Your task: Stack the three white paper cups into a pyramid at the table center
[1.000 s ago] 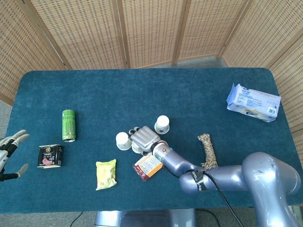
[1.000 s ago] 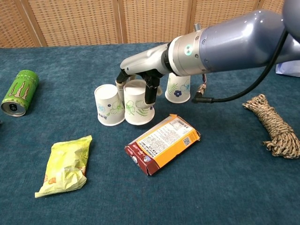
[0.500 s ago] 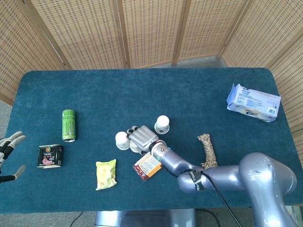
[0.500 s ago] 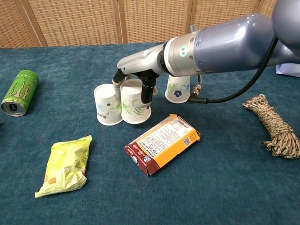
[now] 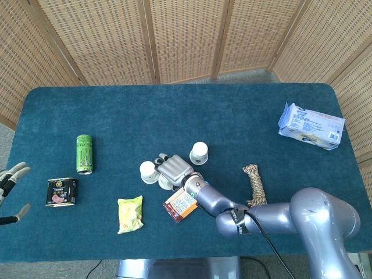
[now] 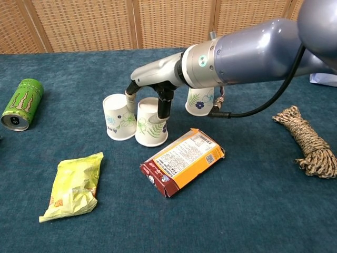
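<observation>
Three white paper cups with flower prints stand upside down near the table's middle. In the chest view the left cup [image 6: 117, 117] and the middle cup [image 6: 151, 124] touch side by side. The third cup [image 6: 200, 100] stands apart behind the arm, to the right. My right hand [image 6: 152, 87] grips the middle cup from above, with fingers down both its sides. From the head view the right hand [image 5: 173, 169] hides most of that cup, while the left cup [image 5: 147, 171] and the third cup [image 5: 199, 152] show. My left hand [image 5: 10, 187] hangs off the table's left edge, fingers apart and empty.
An orange snack box [image 6: 182, 161] lies just in front of the cups. A yellow packet [image 6: 72, 184] lies front left and a green can [image 6: 21, 103] on its side far left. A meat tin [image 5: 61, 192], a rope coil [image 6: 308, 139] and a tissue pack [image 5: 311, 125] are further off.
My right hand has slid the middle cup slightly further left against the left cup, which shifted slightly left. My left hand has drifted a little further off the left edge.
</observation>
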